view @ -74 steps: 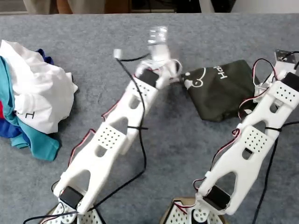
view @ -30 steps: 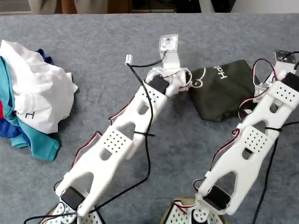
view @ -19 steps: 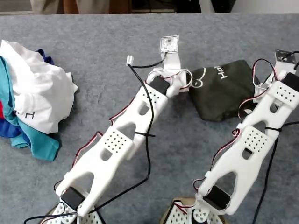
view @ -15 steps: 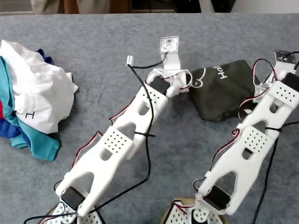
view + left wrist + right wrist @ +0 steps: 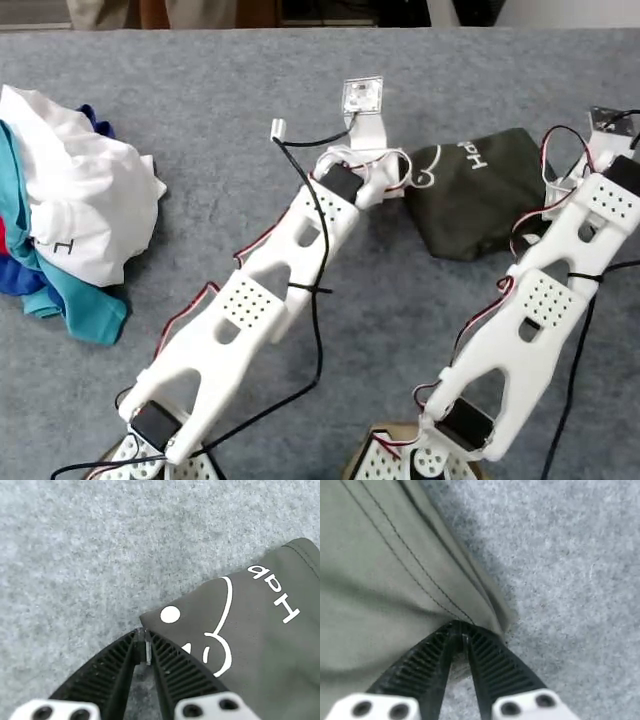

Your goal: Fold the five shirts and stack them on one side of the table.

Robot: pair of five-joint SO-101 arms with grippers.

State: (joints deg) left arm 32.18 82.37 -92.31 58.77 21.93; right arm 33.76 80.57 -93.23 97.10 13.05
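One real change on the grey carpet-covered table [image 5: 450,70] in the last couple of seconds: the white left arm [image 5: 250,300] swung from a raised, blurred pose down to the shirt corner nearest table centre, then sat still for the last second. White right arm [image 5: 545,290] didn't move at all. Crumpled heap of white, teal, blue and red shirts [image 5: 70,210] at the table's left edge was untouched, so by my read those were still to fold. Dark olive cotton shirt with white print [image 5: 480,200] lay bunched at far right between the two arms, same spot throughout. Left gripper [image 5: 144,641] was clamped on that shirt's printed corner, right gripper [image 5: 460,630] was pinched onto its stitched hem. Reads as both ends secured, spread-and-fold pull likely next
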